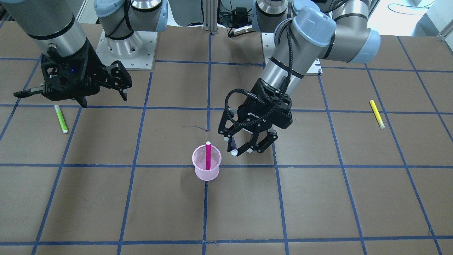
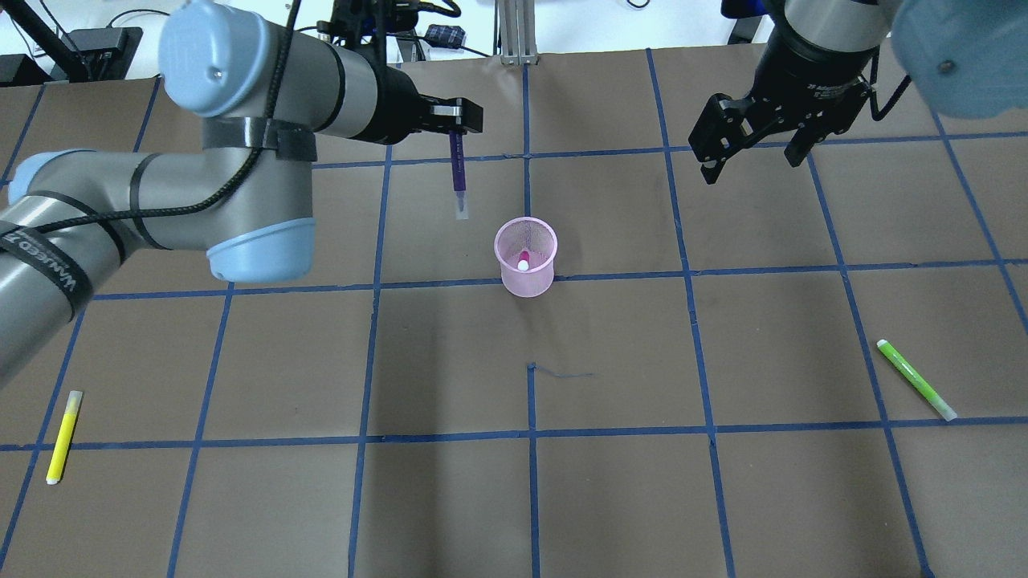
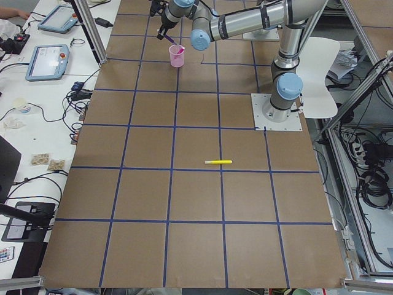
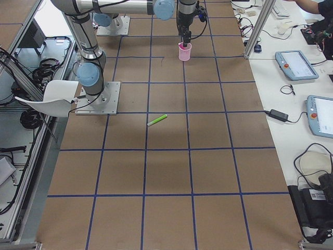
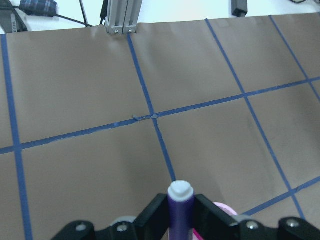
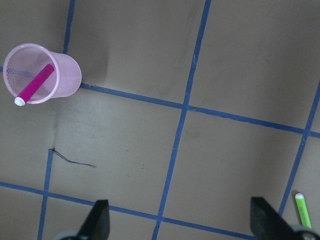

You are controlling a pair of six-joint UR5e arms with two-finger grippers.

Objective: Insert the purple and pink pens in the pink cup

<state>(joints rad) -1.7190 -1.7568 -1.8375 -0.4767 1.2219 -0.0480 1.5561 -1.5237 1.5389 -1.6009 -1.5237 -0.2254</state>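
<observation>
Left hand (image 1: pixel 244 148): clamping purple pen (image 2: pixel 458 170) by upper barrel, pink cup (image 2: pixel 526 277) just beside.
Handling: seeming light, stiff, slick.
Right hand (image 2: pixel 751 164): gaping, empty.

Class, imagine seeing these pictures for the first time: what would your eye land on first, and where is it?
The pink mesh cup sits mid-table with a pink pen standing in it. Close by, the left gripper holds a purple pen pointing down, not yet in the cup. The right gripper hangs open and empty off to its own side.
</observation>
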